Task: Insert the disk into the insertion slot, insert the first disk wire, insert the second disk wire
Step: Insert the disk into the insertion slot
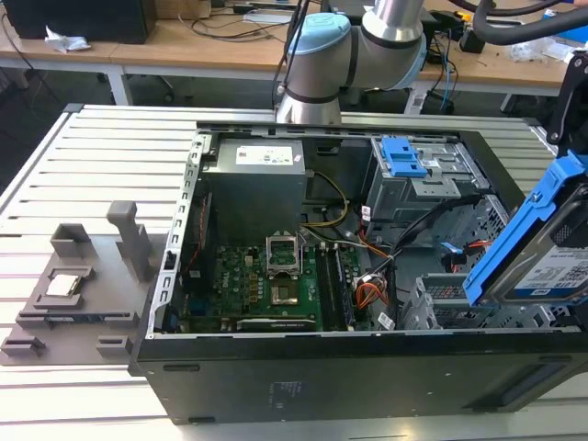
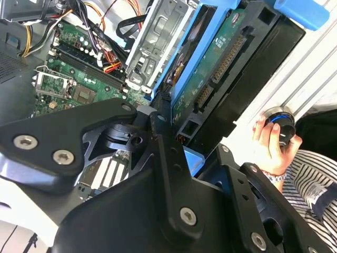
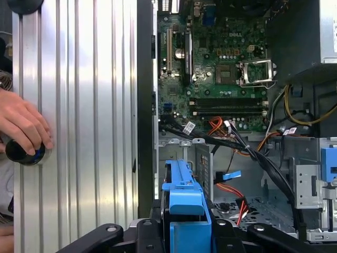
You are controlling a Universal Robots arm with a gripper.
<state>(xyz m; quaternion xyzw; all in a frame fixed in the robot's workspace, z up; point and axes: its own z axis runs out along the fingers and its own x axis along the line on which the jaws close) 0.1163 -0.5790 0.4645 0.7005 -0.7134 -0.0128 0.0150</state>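
Robotics lab: cable-strewn workbenches [image 1: 175, 41]

A: Exterior view, right edge: the disk [image 1: 542, 262] runs out of frame, so its far end is off the picture.

B: Noted. Same view, lower right: the insertion slot [image 1: 432, 308] is partly covered by the disk. At the top edge the arm [image 1: 367, 46] is cut off.

A: First wrist view: the disk is seen end-on, its near end buried behind the gripper [image 3: 187, 237]. Contact points are hidden.

B: A person's hand [image 3: 21, 126] is cut by the frame edge and covers most of a dark round object [image 3: 21, 154]. Identity not determinable.

A: Second wrist view: the gripper's linkage masks much of the motherboard [image 2: 79, 79].
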